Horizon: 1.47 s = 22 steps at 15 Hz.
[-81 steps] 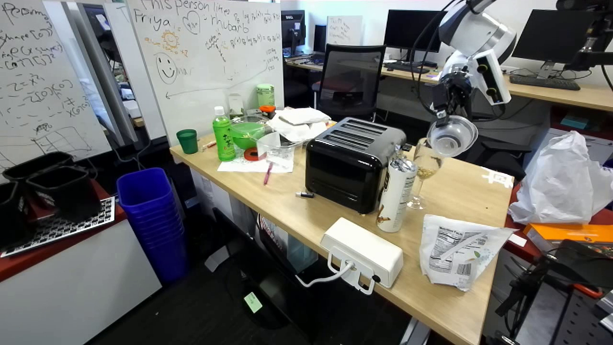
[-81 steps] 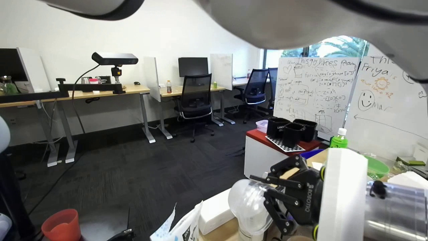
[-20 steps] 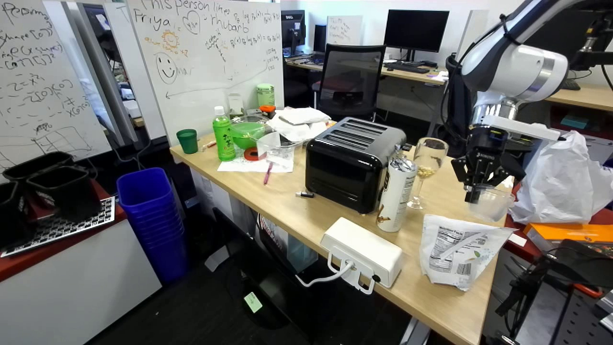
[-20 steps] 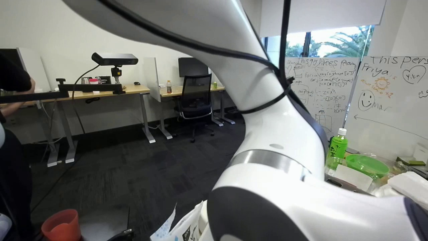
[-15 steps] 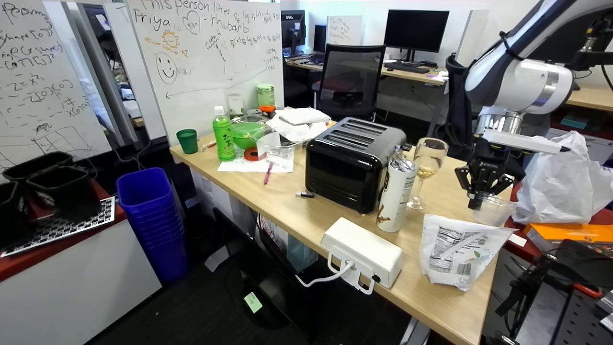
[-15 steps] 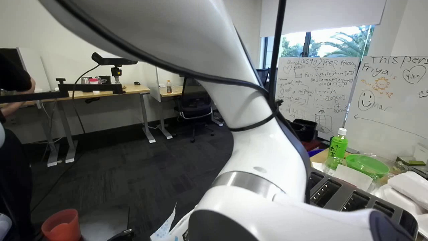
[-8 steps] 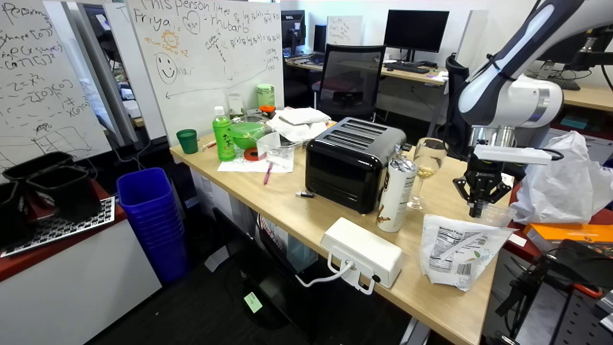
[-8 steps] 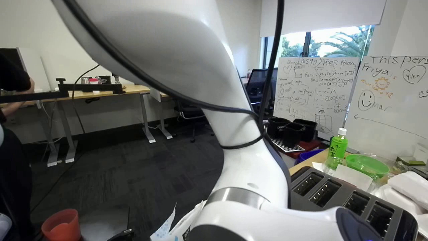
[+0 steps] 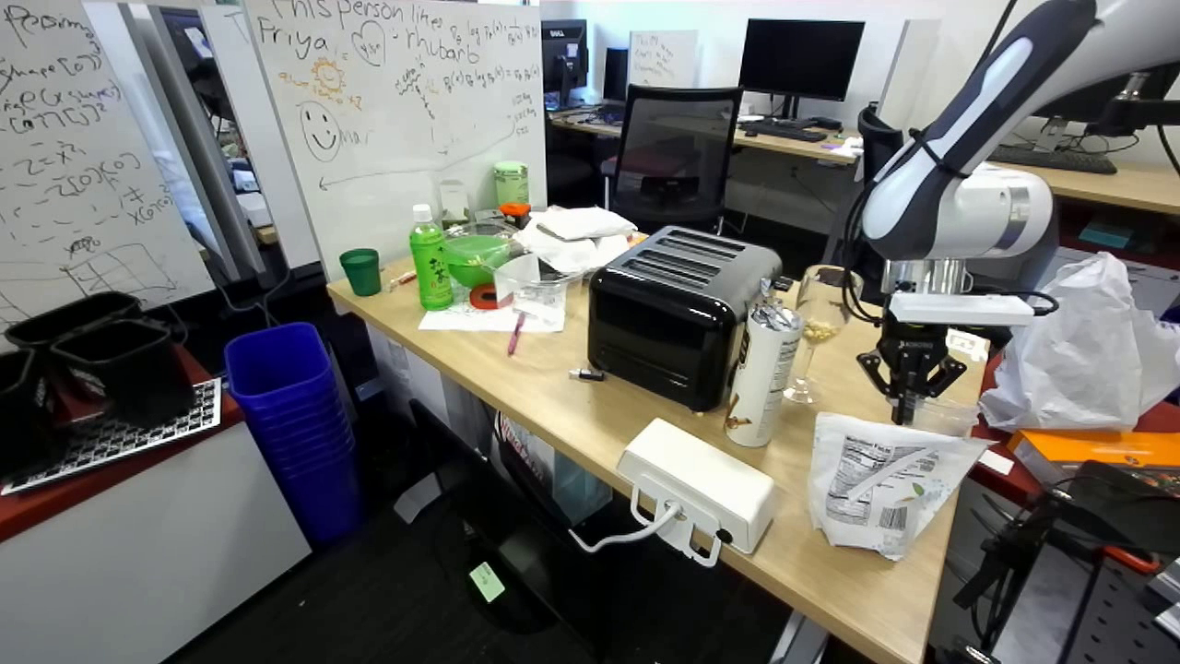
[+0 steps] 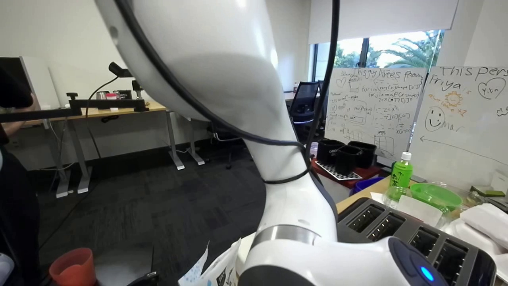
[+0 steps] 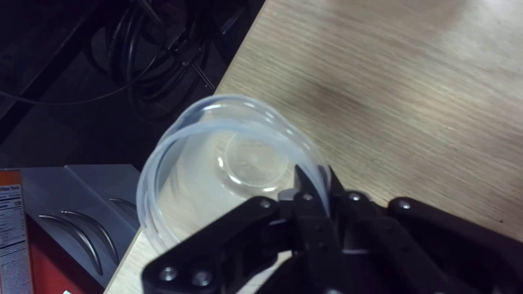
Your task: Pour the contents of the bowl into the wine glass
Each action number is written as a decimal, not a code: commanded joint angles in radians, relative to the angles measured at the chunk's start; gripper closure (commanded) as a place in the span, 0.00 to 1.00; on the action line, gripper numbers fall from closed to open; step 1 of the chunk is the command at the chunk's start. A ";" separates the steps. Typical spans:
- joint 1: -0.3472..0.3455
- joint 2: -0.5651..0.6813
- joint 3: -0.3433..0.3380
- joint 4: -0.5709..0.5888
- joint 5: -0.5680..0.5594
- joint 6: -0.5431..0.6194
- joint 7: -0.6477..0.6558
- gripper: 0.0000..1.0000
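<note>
Now, at left, the clear, stemmed wine glass (image 9: 823, 297) holds pale pieces (image 9: 818, 330). Rightward, the black two-fingered gripper (image 9: 903, 414), clamped on the rim of the clear, shallow, round bowl (image 11: 241, 159), has lowered it from above the glass to near the pale wooden table (image 9: 885, 599); pouring is likely done, release remaining.

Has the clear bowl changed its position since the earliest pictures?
Yes. In an exterior view, the bowl has moved down and to the picture's right, away from the unmoved wine glass.
</note>
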 commanded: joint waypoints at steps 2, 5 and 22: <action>-0.024 0.022 0.027 0.039 0.009 -0.038 -0.003 0.66; -0.030 0.022 0.039 0.056 0.019 -0.057 -0.016 0.45; -0.068 -0.185 0.036 0.054 0.198 -0.472 -0.142 0.00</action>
